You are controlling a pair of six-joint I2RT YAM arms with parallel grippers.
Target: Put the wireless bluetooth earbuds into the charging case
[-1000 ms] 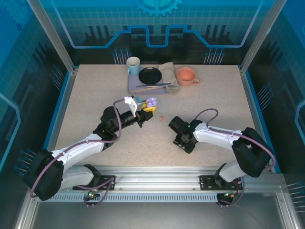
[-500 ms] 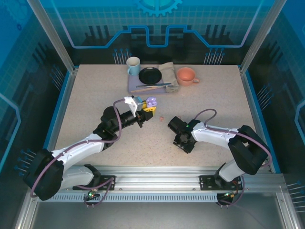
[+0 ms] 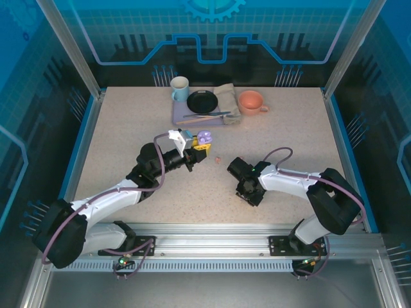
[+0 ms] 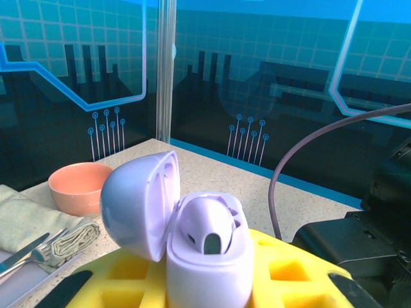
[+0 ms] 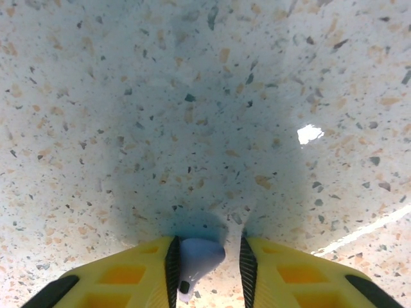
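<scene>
Right arm's elbow has slid inward since a second ago, its wrist settling a shade lower; the left arm hasn't budged. Now the right tool (image 5: 207, 263) is down at the speckled stone-look surface (image 5: 192, 96), yellow fingers spread a little, bracketing a tiny lilac-purple plastic earbud (image 5: 196, 255). The bud touches one black pad, with a sliver of daylight to the other, so it is straddled, not pinched. Over to the left tool (image 3: 198, 147), pressed tight on the lilac pebble-shaped plastic charging case (image 4: 207, 256), held upright above the surface with its domed lid (image 4: 138, 205) hinged wide open. Between the two arms a small salmon-pink bit (image 3: 218, 158) lies loose on the surface, near the case but apart from it. Behind, a peach ceramic cup (image 4: 77, 186) stands beside a folded cloth (image 4: 32, 221).
</scene>
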